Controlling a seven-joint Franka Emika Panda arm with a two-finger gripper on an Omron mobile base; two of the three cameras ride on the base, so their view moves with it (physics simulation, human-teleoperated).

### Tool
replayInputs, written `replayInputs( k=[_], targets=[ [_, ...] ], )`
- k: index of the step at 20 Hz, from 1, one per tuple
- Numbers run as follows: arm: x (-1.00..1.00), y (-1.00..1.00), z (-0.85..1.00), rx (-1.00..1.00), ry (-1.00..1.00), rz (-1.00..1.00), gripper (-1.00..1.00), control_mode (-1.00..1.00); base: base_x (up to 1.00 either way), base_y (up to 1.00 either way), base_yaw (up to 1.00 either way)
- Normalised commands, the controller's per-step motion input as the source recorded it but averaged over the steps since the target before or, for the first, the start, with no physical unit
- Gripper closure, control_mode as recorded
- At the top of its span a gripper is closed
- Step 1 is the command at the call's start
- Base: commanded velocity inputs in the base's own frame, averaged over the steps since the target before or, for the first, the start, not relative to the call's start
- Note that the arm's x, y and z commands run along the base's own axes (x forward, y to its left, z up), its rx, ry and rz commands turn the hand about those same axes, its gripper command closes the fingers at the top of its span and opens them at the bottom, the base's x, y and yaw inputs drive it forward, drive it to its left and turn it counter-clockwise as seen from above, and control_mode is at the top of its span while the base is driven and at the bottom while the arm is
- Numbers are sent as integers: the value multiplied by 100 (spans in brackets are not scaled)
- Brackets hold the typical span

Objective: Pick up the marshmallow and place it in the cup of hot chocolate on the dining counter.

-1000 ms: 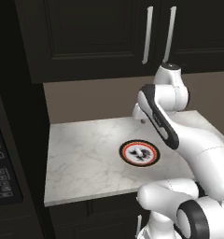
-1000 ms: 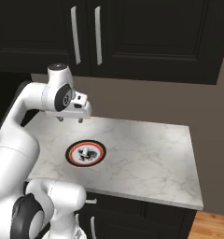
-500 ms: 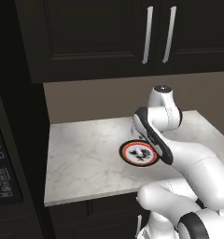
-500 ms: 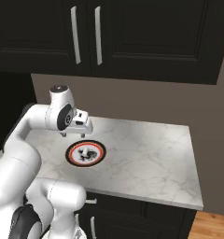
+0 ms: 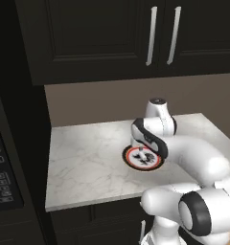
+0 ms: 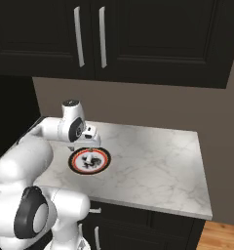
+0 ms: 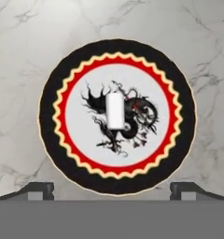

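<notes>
Gripper (image 7: 112, 191): the two dark fingertips (image 7: 37, 189) stand wide apart at the bottom of the hand view, at roughly 7 and 5 o'clock of the plate, with nothing between them. In the right base view the gripper (image 6: 91, 138) hangs above the plate.

Marshmallow (image 7: 115, 111): one, white, a short cylinder lying on its side at the centre of the plate, long axis running 12 to 6 o'clock in the hand view. It is touching the plate and is clear of both fingertips.

Plate (image 7: 118, 179): one, round, with a black outer rim, a scalloped orange-and-red ring and a white centre bearing a dark dragon figure. It lies flat on the marble worktop (image 5: 88, 162), near the middle of the slab in the left base view.

Cabinet doors above the worktop: two long steel handles (image 5: 151, 36) hang side by side.
</notes>
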Motion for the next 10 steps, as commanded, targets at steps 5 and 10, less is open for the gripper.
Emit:
replayInputs(
  k=[5,10],
  targets=[
    [35,0,-49,0,14,0,-100,-100,0,0,0],
    [27,0,-48,0,8,0,-100,-100,0,0,0]
  ],
)
